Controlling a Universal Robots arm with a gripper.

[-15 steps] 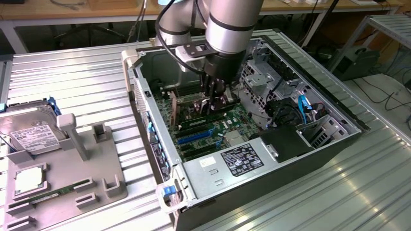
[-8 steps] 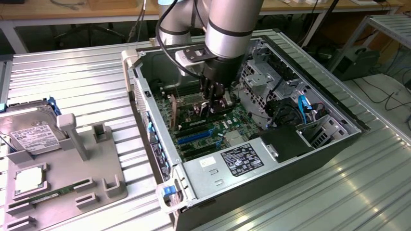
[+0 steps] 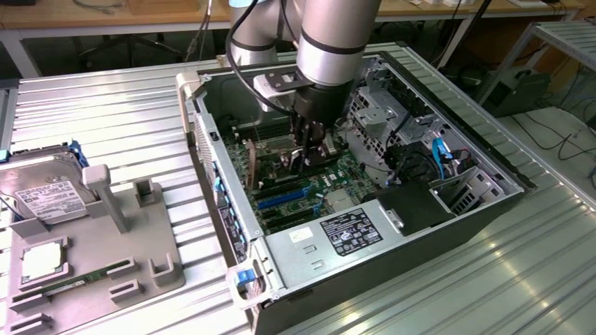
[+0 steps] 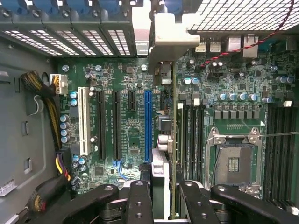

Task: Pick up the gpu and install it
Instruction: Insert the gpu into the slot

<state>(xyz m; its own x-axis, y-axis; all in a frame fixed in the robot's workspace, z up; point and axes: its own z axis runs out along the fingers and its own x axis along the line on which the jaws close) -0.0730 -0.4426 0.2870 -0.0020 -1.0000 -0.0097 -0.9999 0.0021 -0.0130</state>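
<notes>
Claw with gpu inside case, ribbed table

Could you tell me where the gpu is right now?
Inside the computer case, the gpu is held edge-on in the gripper over the motherboard, beside the blue slot.

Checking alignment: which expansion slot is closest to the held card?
The blue slot, right beside the gpu; the white slot and black slots lie farther off.

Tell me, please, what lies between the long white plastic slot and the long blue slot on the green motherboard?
In the wrist view, two long black slots and one shorter black slot lie between them.
</notes>
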